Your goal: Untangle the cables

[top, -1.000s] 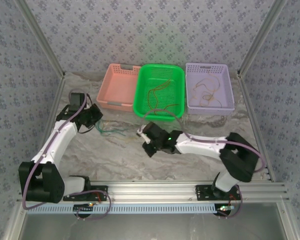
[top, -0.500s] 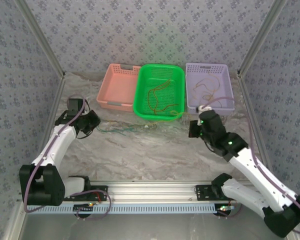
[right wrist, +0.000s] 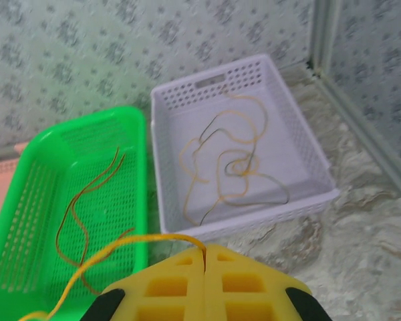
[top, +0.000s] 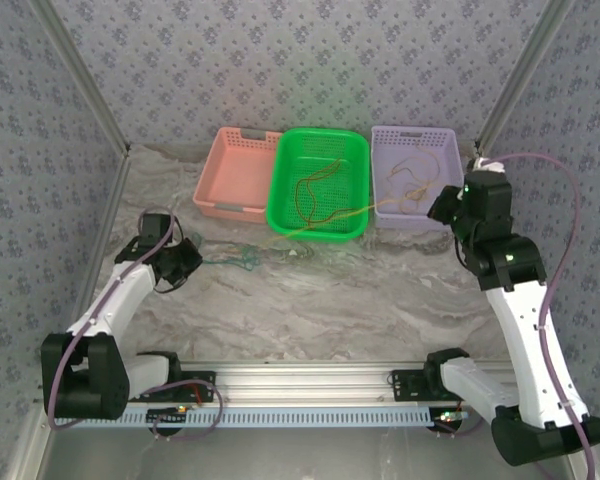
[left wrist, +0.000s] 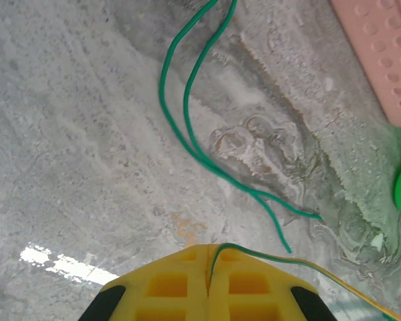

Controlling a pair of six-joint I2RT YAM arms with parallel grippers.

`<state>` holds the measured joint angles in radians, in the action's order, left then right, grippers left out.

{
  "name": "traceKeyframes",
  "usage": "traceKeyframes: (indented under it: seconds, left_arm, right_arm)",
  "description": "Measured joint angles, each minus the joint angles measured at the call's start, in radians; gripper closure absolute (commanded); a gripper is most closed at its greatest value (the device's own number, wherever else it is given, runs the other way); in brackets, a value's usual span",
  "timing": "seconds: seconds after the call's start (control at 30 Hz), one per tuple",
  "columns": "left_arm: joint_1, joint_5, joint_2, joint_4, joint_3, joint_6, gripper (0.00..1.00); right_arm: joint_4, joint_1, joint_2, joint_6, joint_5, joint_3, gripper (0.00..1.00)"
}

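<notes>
My left gripper (top: 187, 262) is low over the table at the left, its yellow fingers (left wrist: 167, 287) shut on a green cable (left wrist: 217, 253) that leaves to the right. More green cable (top: 242, 260) lies looped on the table (left wrist: 187, 120). My right gripper (top: 442, 206) is raised by the purple basket, shut on a yellow cable (right wrist: 140, 242). That yellow cable (top: 380, 208) stretches left across the green basket's front corner toward the table's middle.
Three baskets stand at the back: a pink basket (top: 242, 175), a green basket (top: 325, 132) with red-orange cables (right wrist: 77, 214), and a purple basket (top: 420, 130) with yellow and dark cables (right wrist: 234, 164). Metal corner posts flank the table.
The right arm has swung from the table's middle up to the right, drawing the yellow cable taut. The left arm has moved slightly toward the table's front, dragging the green cable along.
</notes>
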<state>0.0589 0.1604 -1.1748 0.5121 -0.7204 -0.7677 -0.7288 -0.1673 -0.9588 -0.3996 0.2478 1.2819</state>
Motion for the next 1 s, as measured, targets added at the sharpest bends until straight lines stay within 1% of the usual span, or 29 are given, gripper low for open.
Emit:
traceKeyframes:
  seconds: [0.1, 0.27, 0.4, 0.53, 0.67, 0.87, 0.93, 1.0]
  left_arm:
    - [0.0, 0.001, 0.009, -0.004, 0.006, 0.0, 1.0]
    - [0.009, 0.025, 0.016, -0.04, 0.011, 0.001, 1.0]
    - [0.01, 0.038, 0.016, -0.06, 0.024, 0.001, 1.0]
    - [0.001, 0.011, 0.014, -0.063, 0.045, 0.001, 1.0]
    - [0.0, 0.008, 0.002, -0.063, 0.058, 0.002, 1.0]
    - [0.0, 0.031, -0.009, -0.076, 0.089, 0.018, 1.0]
    - [0.0, 0.039, -0.009, -0.074, 0.093, 0.019, 1.0]
    - [0.0, 0.048, -0.005, -0.074, 0.093, 0.02, 1.0]
  right_arm:
    - [-0.005, 0.071, -0.013, 0.0, -0.012, 0.027, 1.0]
    - [-0.036, 0.166, -0.05, 0.0, -0.089, 0.078, 1.0]
    - [-0.054, 0.19, -0.083, 0.0, -0.134, 0.137, 1.0]
    - [-0.045, 0.218, -0.094, 0.0, -0.129, 0.191, 1.0]
    - [-0.03, 0.222, -0.096, 0.004, -0.143, 0.23, 1.0]
    - [-0.023, 0.217, -0.126, 0.019, -0.216, 0.282, 1.0]
    - [-0.025, 0.202, -0.13, 0.022, -0.235, 0.285, 1.0]
    - [-0.029, 0.15, -0.127, 0.016, -0.246, 0.274, 1.0]
